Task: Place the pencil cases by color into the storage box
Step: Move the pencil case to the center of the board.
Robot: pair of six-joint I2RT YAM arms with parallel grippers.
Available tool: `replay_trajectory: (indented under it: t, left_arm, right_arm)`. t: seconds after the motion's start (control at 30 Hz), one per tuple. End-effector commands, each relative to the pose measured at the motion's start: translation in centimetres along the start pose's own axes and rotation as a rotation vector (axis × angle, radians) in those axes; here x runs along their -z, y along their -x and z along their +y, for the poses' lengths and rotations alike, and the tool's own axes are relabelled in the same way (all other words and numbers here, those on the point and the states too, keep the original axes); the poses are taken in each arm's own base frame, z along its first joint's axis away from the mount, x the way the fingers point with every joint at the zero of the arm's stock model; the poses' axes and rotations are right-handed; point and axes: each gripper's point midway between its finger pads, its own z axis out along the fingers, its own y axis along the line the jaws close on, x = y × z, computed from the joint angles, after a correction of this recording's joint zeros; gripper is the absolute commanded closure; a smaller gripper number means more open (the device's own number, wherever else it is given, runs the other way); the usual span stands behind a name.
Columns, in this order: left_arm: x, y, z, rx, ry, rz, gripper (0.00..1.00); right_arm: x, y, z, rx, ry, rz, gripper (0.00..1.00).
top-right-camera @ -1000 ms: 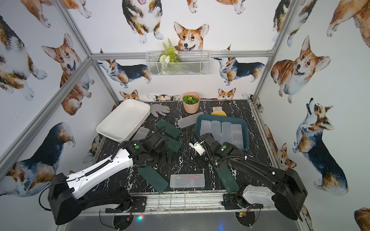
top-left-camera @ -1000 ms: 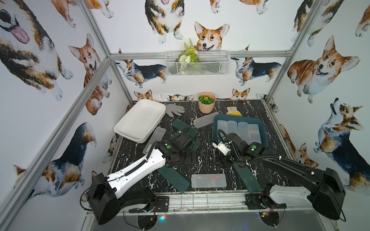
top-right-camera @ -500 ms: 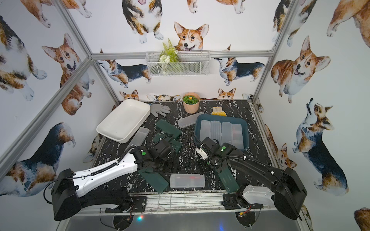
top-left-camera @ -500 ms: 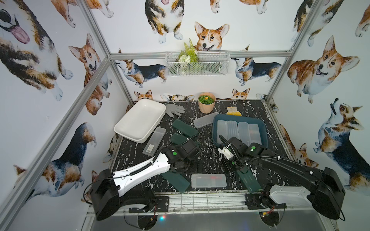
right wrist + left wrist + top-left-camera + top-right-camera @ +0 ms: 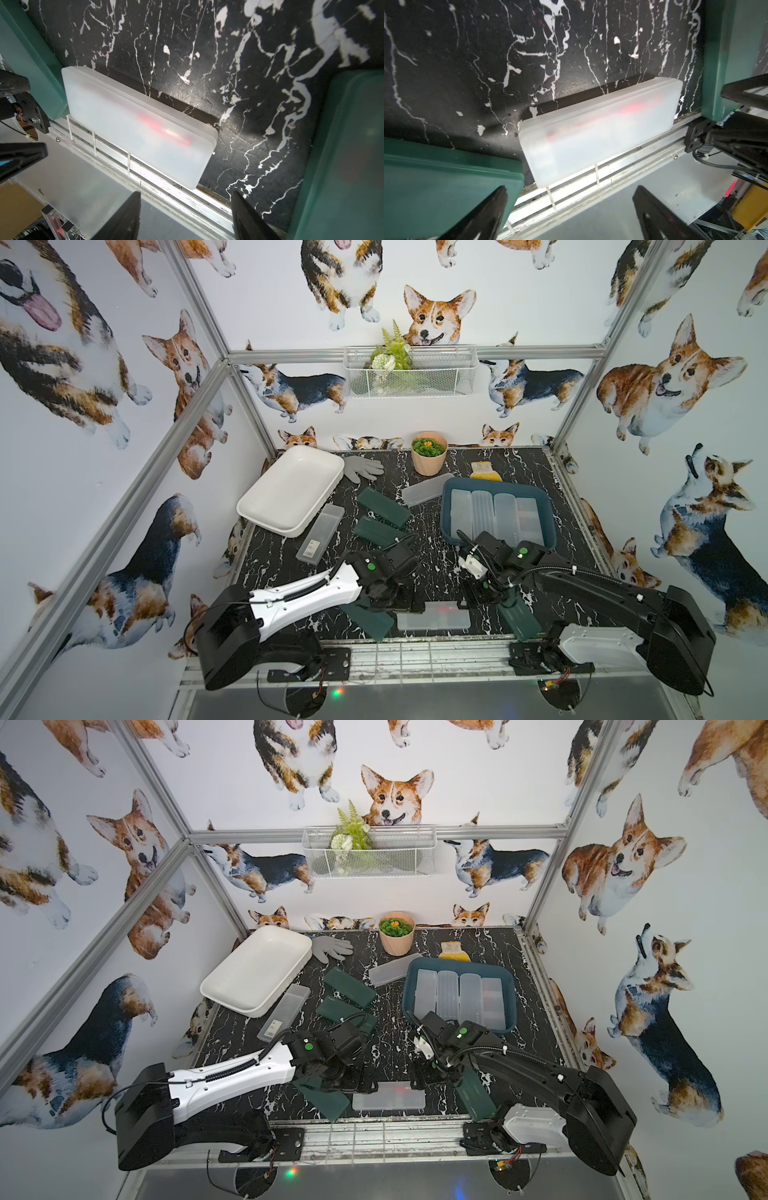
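4 frosted clear-white plastic pencil cases (image 5: 505, 512) lie side by side in the dark teal-blue rectangular plastic tub (image 5: 498, 486) at the right rear of the black marble-patterned table (image 5: 436, 568). The white rectangular plastic tub (image 5: 291, 489) sits at the left rear, with 1 frosted case (image 5: 320, 533) just beside its near rim. Another frosted case (image 5: 427, 489) lies between the round tan plant pot (image 5: 429, 456) and the teal tub. 2 translucent dark green cases (image 5: 384, 506) lie close together mid-table.

At the front edge, a frosted case with something red inside (image 5: 433, 616) lies crosswise. 1 dark green case (image 5: 376, 626) is near its left end and another dark green case (image 5: 519, 620) near its right end.

Both arms hang low over this front strip. The left gripper (image 5: 571, 214) has its jaws spread wide with nothing between them, and the front frosted case lies just ahead. The right gripper (image 5: 187, 216) also stands with jaws apart, gripping nothing, with the same case ahead of it.

A grey glove (image 5: 363, 467) lies beside the white tub.
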Motion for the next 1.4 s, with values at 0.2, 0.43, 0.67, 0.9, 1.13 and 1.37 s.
replay_trajectory:
  t: [0.2, 0.43, 0.67, 0.9, 1.13, 1.37]
  left_arm:
    - [-0.3, 0.8, -0.6, -0.008, -0.028, 0.012, 0.03]
    - [-0.6, 0.8, 0.2, 0.016, -0.011, 0.026, 0.03]
    - [-0.7, 1.8, 0.7, 0.036, -0.020, 0.018, 0.04]
    - [-1.7, 2.4, 0.8, 0.035, -0.032, 0.057, 0.05]
    - [-2.1, 2.1, 0.7, 0.037, -0.046, 0.075, 0.05]
    - [-2.5, 2.3, 0.1, 0.032, -0.073, 0.088, 0.06]
  right_arm:
    - [-0.9, -0.1, 0.1, -0.029, 0.012, 0.026, 0.30]
    - [-1.4, 0.2, 0.4, -0.027, 0.028, 0.047, 0.30]
    - [-1.9, 0.4, 0.4, -0.035, 0.043, 0.054, 0.30]
    - [-2.2, 0.7, 0.2, -0.055, 0.049, 0.071, 0.30]
    - [-2.9, 0.7, -0.1, -0.075, 0.064, 0.087, 0.30]
    - [-3.2, 0.6, 0.1, -0.074, 0.074, 0.098, 0.30]
